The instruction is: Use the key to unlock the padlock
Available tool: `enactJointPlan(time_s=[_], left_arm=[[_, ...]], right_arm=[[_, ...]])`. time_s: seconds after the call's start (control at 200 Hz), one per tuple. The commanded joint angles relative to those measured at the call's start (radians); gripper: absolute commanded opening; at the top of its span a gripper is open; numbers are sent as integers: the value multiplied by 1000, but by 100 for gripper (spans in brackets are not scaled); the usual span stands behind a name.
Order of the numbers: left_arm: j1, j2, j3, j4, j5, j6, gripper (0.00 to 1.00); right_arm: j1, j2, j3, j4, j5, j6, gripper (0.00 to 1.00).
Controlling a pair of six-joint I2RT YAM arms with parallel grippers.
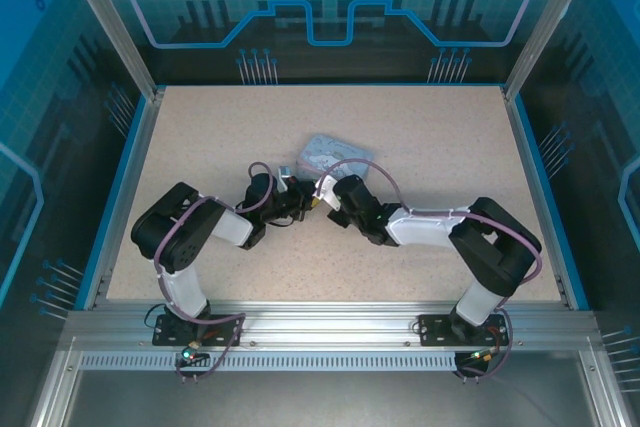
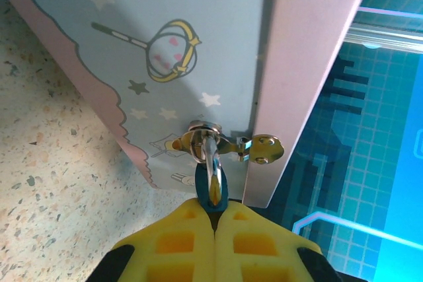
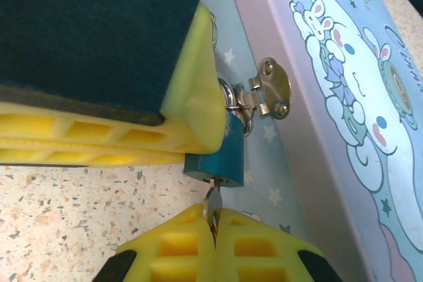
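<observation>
Speckled tabletop [image 3: 66, 216] below; right end effector [image 3: 213, 221] pinches the thin brownish metal key [image 3: 213, 201], just ahead the small teal padlock [image 3: 221, 156], clamped by the left end effector [image 2: 215, 212].

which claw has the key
The right claw, shut on the key at the teal padlock base; the left claw grips the padlock body instead.

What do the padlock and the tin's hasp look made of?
The padlock is probably metal: smooth teal-coated body, bright reflective shackle. The hasp is probably thin plated metal: shiny gold, with highlights and rivet heads.
</observation>
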Motion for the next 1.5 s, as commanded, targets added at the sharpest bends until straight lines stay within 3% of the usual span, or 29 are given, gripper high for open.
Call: enactJointPlan(time_s=[0.0,0.255,0.52,0.585,0.675,0.765,1.006,1.251,1.416,1.496], left_arm=[[-3,-24,0,29,28,2,0],[-5,-18,-5,37,27,2,0],[-5,-1,-10,57,24,-2,0],[-5,-1,-12,50,22,7,0],[-5,-7,-15,25,15,26,0],[-3,-13,-18,-19,6,61,0],[-6,7,-18,-108,-8,129,0],[-38,23,31,-231,-34,203,0],[-40,-14,40,-288,-47,248,34],[-40,-71,41,-336,-57,282,42]], right_arm=[[-27,-29,12,20,-129,76,0],[-86,-21,16,-5,-277,200,0],[-91,-20,11,-26,-283,209,0],[-91,-33,4,-45,-270,195,6],[-93,-59,-19,-60,-250,184,24],[-95,-93,-46,-81,-230,180,36],[-130,-199,-80,-140,-268,228,52],[-192,-187,24,-305,-211,350,59],[-254,-141,112,-397,-261,480,66],[-291,-134,123,-399,-324,539,74]])
